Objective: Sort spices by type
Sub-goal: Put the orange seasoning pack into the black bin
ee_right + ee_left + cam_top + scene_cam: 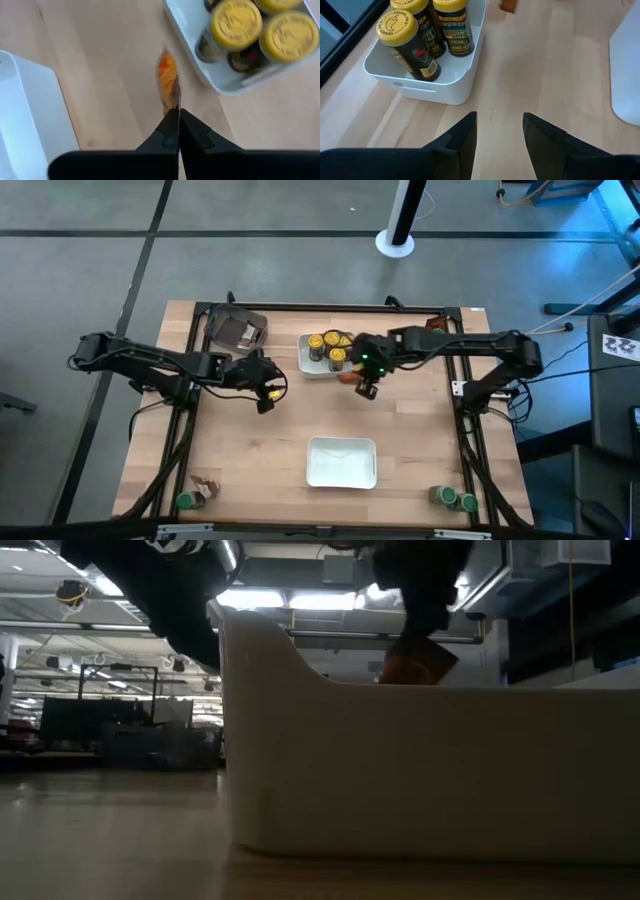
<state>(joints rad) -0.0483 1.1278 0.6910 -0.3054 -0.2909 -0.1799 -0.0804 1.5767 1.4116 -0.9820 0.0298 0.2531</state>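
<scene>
My right gripper [178, 117] is shut on a crinkled brown-orange packet [168, 75] over the bare wood just near-side of the far white tray [312, 367]. That tray holds several yellow-lidded jars [330, 343]. In the low view the packet [420, 662] shows below the dark gripper. My left gripper [500, 145] is open and empty above the table, left of that tray [445, 85]. Green-lidded jars stand at the near left corner [185, 501] and the near right corner [455, 498]. Another packet [207, 488] lies by the near left jar. My right gripper pinches the packet between its two fingers at one edge [173, 102], coming from above and pointing down. The packet hangs edge-on below the fingertips. In the low view it shows above the rim line of the near tray.
An empty white tray [341, 462] sits at the near middle and fills the low view [430, 770]. A dark square bin [237, 330] stands at the far left. Bare wood lies between the two trays and on either side of the near one.
</scene>
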